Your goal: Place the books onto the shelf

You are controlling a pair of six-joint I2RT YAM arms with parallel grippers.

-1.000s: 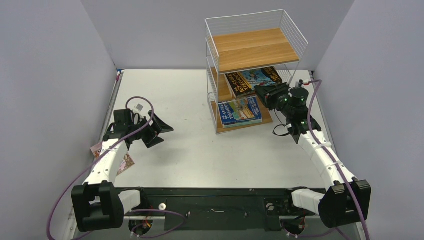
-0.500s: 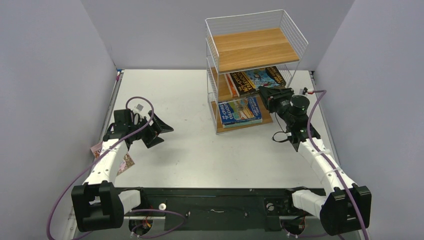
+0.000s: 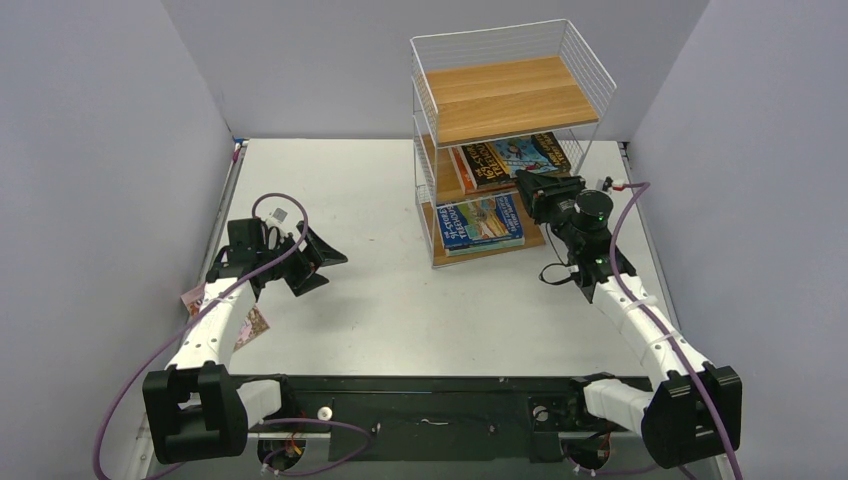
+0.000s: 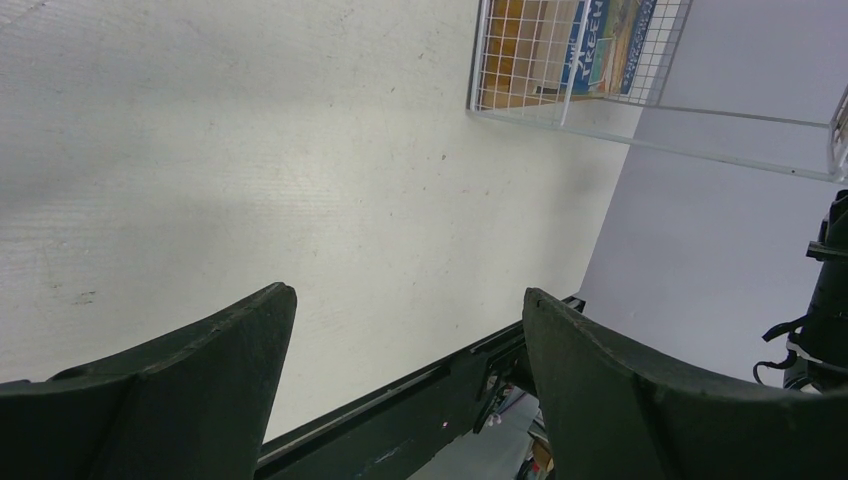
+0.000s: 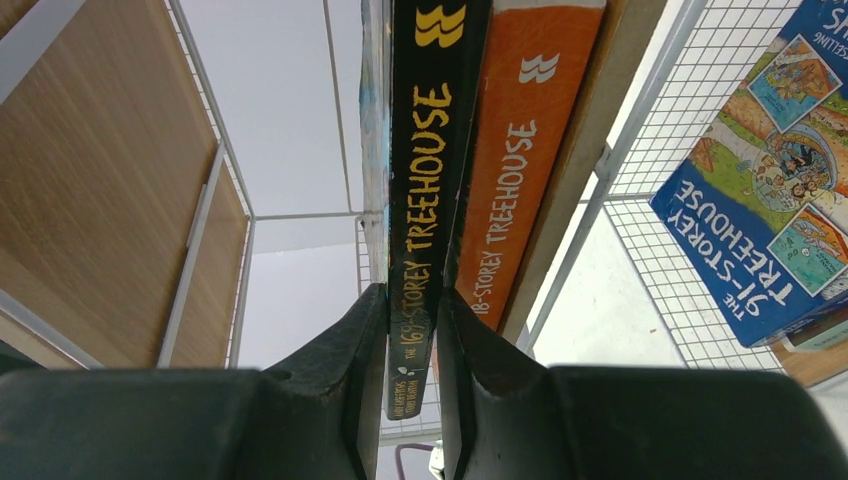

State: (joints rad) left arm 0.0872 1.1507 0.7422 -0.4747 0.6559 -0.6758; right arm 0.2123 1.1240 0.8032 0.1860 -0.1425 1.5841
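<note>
Pale grey-lilac walls (image 3: 100,150) close in a matte white table (image 3: 400,290) on three sides. At the table's far right stands the tall three-tier shelf of white wire mesh and light wooden boards (image 3: 510,95), with its top board bare.

On the middle tier, a thin black-spined paperback with yellow lettering (image 5: 425,180) lies flat, pressed against a thin orange-spined paperback with white lettering (image 5: 515,170). Both spines face the right wrist camera. From above, the dark illustrated cover faces up and the long axis runs across the shelf's width, slightly slanted. On the bottom tier a blue-covered illustrated paperback (image 3: 480,222) also lies flat, cover up, with its long axis the same way.

The right end effector (image 5: 412,300) reaches into the middle tier, its two fingers clamped on the spine end of the black-spined paperback. The left end effector (image 4: 405,300) hangs over the table's left side, well apart from the shelf, with its fingers spread wide and nothing between them.
</note>
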